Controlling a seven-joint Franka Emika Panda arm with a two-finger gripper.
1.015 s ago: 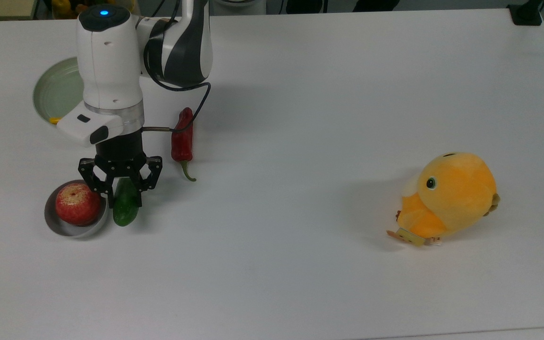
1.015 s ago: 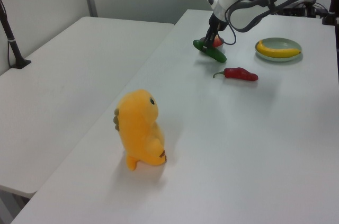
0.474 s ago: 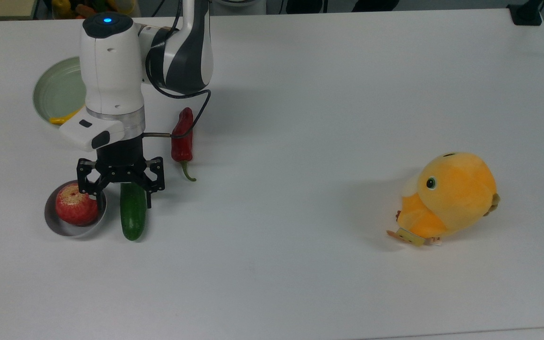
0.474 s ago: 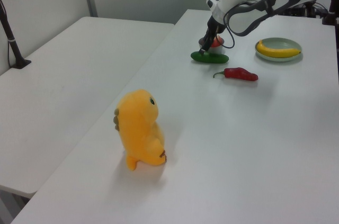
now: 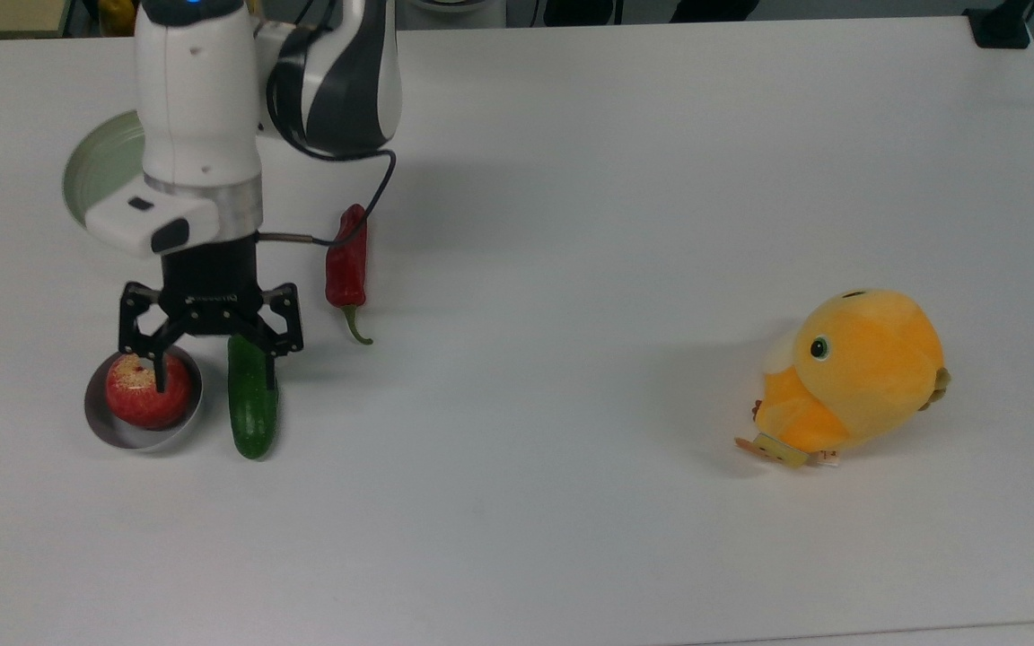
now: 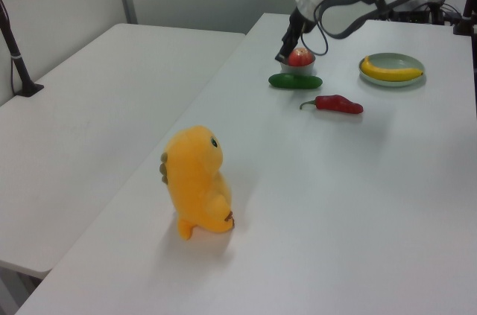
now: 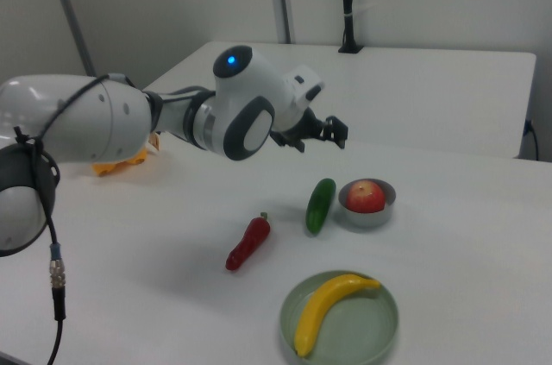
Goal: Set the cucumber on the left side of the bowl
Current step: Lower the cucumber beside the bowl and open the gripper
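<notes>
Gripper point(image 5: 210, 350), black and two-fingered, hangs spread and empty above the small round grey bowl point(image 5: 178, 427) holding a red apple point(image 5: 147, 388), with the smooth dark green cucumber point(image 5: 252, 397) lying flat on the white table point(image 5: 571, 224) just beside the bowl on the top view's right. The placement appears finished, so a straight vertical retreat would best avoid clipping the apple or rolling the cucumber toward the red chili pepper point(image 5: 347, 266). No brand, label or legible writing is visible.
</notes>
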